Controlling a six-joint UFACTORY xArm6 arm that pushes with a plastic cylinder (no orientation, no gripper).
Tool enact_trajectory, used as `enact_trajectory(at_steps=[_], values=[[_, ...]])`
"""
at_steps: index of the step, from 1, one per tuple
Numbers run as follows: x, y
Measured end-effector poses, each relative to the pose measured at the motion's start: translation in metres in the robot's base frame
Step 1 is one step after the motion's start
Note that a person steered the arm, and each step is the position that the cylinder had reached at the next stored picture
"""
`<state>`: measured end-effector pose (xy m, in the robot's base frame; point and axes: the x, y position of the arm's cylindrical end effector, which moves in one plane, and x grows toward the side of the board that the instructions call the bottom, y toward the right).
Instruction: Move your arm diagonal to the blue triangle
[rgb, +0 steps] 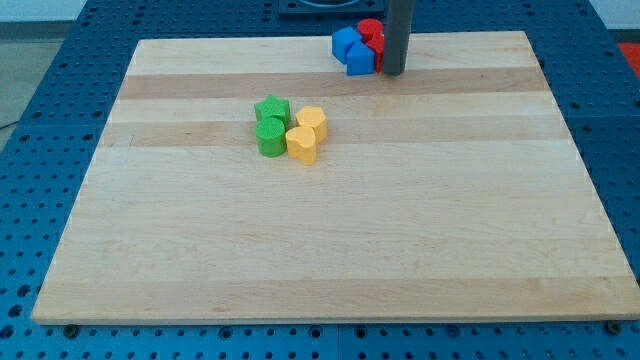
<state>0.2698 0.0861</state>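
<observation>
Two blue blocks sit together near the view's top edge of the board: one (346, 43) at the left and one (360, 60) just below and to its right. Which of them is the triangle is hard to make out. Two red blocks (372, 33) touch them on the right, partly hidden by my rod. My tip (393, 72) rests on the board right beside the lower red block, at its right.
A green star (271, 108) and a green cylinder (270, 138) stand left of the board's centre, touching two yellow blocks (312, 122), the lower one heart-shaped (302, 146). The wooden board (320, 250) lies on a blue perforated table.
</observation>
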Motion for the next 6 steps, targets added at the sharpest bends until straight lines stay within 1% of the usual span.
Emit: enact_trajectory(at_steps=[1, 3, 4, 5, 6], values=[[0.001, 0.0], [0.034, 0.0], [0.066, -0.037], [0.073, -0.087], [0.06, -0.122]])
